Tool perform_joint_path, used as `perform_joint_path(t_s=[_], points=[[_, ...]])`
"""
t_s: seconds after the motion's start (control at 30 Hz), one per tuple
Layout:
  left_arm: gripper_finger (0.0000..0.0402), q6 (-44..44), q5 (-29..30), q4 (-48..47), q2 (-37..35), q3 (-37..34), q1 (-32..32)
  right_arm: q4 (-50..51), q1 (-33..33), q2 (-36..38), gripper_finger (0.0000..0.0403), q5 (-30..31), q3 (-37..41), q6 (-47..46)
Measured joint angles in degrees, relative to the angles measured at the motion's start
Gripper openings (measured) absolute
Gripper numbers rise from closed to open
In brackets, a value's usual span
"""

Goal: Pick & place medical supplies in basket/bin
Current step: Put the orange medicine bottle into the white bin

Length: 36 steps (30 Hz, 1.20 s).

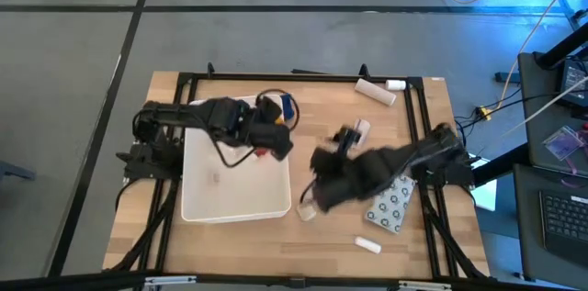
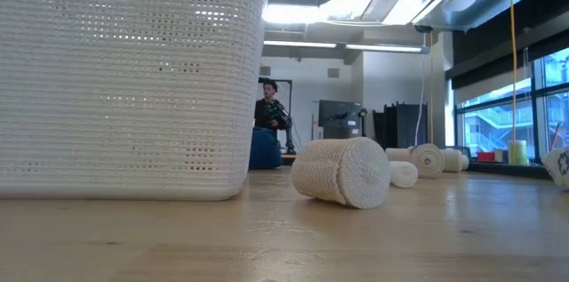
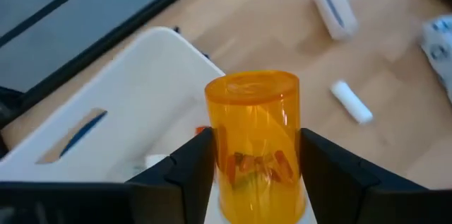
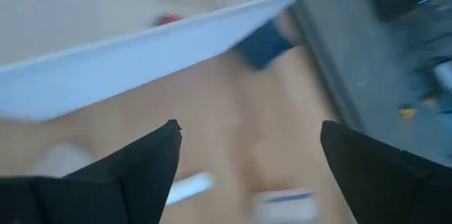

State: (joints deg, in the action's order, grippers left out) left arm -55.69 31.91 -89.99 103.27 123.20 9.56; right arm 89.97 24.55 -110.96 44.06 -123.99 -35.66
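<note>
My left gripper [image 1: 274, 140] reaches over the far right corner of the white bin [image 1: 234, 201] and is shut on the orange pill bottle [image 3: 254, 139]. My right gripper [image 4: 247, 160] is open and holds nothing; it hovers over the table just right of the bin, near the beige roll [image 2: 342, 171], which lies on its side. A red item [image 4: 168, 20] lies inside the bin [image 4: 141, 61]. The blue cloth [image 1: 286, 106] lies at the bin's far right corner. The dotted packet [image 1: 391, 205] lies flat under the right arm. My left gripper pinches the orange pill bottle between its two fingers [image 3: 187, 164], one on each side of the bottle's wall [image 3: 223, 155]. The bottle's free end [image 3: 251, 83] sticks out beyond the fingertips. It is lifted clear, above the bin's corner [image 3: 162, 40].
White tubes and bottles lie scattered on the wood: one near the table's near edge [image 1: 367, 245], two by the far right corner [image 1: 377, 92], one mid-table [image 1: 358, 129]. More rolls [image 2: 427, 159] sit farther back. A person [image 2: 267, 108] stands in the room beyond.
</note>
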Motion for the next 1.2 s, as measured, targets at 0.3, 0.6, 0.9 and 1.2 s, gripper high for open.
perform_joint_path(t_s=[0.3, 0.6, 0.9, 1.2], points=[[0.018, -5.2, 1.2, 0.0, -4.1, -0.1, -5.5, -5.5, -8.1, 27.6, 0.0338, 3.0, 26.3, 2.9], [0.018, -10.9, -11.8, -0.1, -4.0, -16.7, -14.0, -24.4, -8.7, 46.7, 0.0338, -2.7, 48.8, 3.3], [0.018, -21.6, -17.4, 4.5, -4.1, -32.7, -16.9, -29.7, -8.7, 49.9, 0.0338, -3.3, 54.4, 3.4], [0.018, -20.9, -19.6, 20.6, -4.1, -44.1, -19.2, -33.0, -10.4, 48.3, 0.0338, -2.6, 55.0, 3.4]])
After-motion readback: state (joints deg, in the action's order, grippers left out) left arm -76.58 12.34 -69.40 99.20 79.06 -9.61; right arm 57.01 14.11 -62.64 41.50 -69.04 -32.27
